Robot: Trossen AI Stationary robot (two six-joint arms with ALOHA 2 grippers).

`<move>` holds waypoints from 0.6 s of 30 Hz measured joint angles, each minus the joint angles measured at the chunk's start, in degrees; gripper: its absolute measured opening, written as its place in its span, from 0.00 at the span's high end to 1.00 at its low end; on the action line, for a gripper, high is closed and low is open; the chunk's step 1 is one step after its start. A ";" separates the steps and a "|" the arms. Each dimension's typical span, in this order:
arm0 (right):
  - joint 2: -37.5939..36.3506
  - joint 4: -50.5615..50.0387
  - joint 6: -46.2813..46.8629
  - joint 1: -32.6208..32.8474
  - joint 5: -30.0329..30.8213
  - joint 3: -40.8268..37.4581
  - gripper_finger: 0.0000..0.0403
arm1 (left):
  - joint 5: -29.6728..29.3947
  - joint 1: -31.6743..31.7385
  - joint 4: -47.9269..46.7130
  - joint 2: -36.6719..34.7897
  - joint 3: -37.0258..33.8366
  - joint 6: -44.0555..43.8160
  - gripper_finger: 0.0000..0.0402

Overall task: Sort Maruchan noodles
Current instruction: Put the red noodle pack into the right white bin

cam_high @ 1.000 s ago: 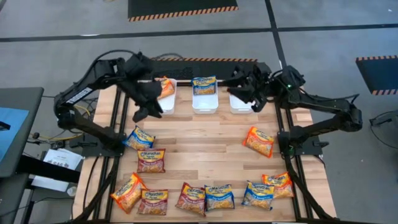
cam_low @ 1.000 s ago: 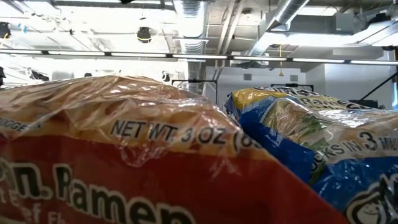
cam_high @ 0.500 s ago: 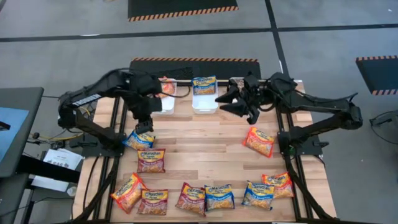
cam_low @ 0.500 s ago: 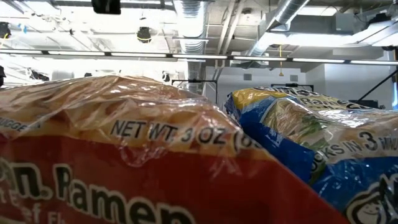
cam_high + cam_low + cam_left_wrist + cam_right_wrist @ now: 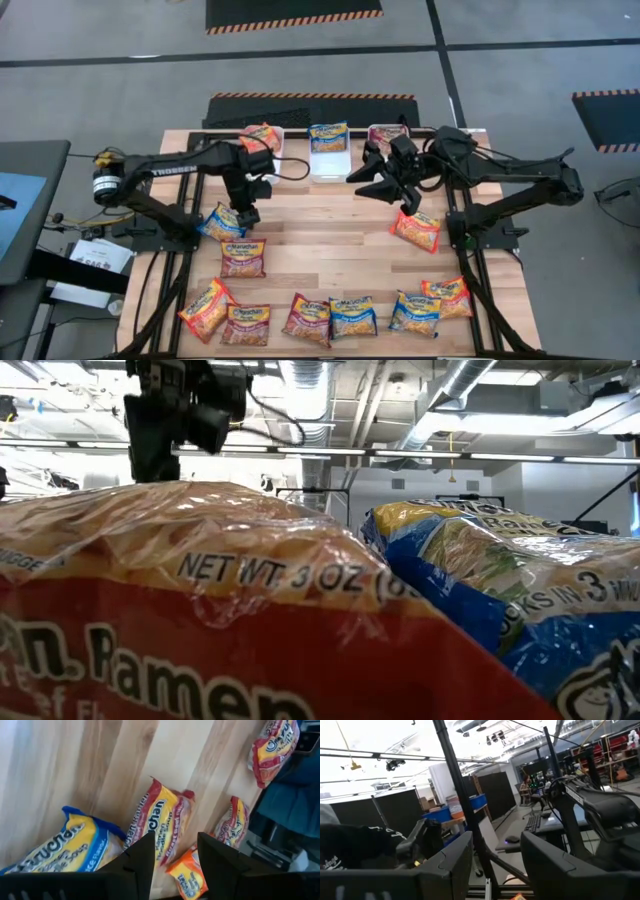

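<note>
Several Maruchan packets lie flat on the wooden table (image 5: 330,250). My left gripper (image 5: 241,212) is open and empty, well above the table, near a blue-and-yellow packet (image 5: 221,223) at the table's left. In the left wrist view that packet (image 5: 60,851) lies next to a dark red packet (image 5: 161,827). My right gripper (image 5: 368,184) is open and empty, above bare wood in front of the right bin (image 5: 384,137), which holds a dark red packet. The left bin (image 5: 264,150) holds an orange packet (image 5: 262,136). The middle bin (image 5: 329,160) holds a blue-and-yellow packet (image 5: 328,135).
An orange packet (image 5: 416,227) lies at the right, near my right gripper. A row of packets runs along the near edge, from an orange one (image 5: 207,308) to another orange one (image 5: 447,295). Two packets (image 5: 180,610) (image 5: 500,590) fill the low view.
My left gripper has gone from the left bin toward the near edge and down, to well above the table near the blue-and-yellow packet. My right gripper has drawn back from the right bin toward the near edge and the table's middle; the dark red packet in that bin now shows.
</note>
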 joint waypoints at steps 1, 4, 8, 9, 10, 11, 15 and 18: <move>0.00 -0.39 0.00 -0.01 -0.01 0.00 0.52 | 0.76 0.26 1.19 0.00 -1.22 0.43 0.67; 0.00 -1.46 0.01 -0.01 0.00 0.00 0.52 | 1.92 0.54 4.30 0.00 -4.13 1.19 0.67; 0.00 -1.62 0.02 -0.03 0.02 0.00 0.52 | 1.15 0.54 8.32 0.00 -7.09 2.35 0.67; 0.00 -1.66 0.03 -0.03 0.02 0.00 0.52 | 1.05 0.54 9.25 0.00 -7.79 2.52 0.67; 0.00 -1.66 0.03 -0.03 0.02 0.00 0.52 | 0.67 0.54 10.16 0.01 -8.41 2.53 0.67; 0.00 -1.66 0.03 -0.03 0.02 0.00 0.52 | 0.13 0.54 11.20 0.07 -8.98 2.49 0.67; 0.00 -1.69 0.05 -0.03 0.02 0.00 0.52 | -0.39 0.54 14.58 1.34 -11.73 2.40 0.67; 0.00 -1.94 0.10 -0.06 0.02 0.00 0.52 | -0.47 0.54 15.38 3.43 -12.83 2.99 0.67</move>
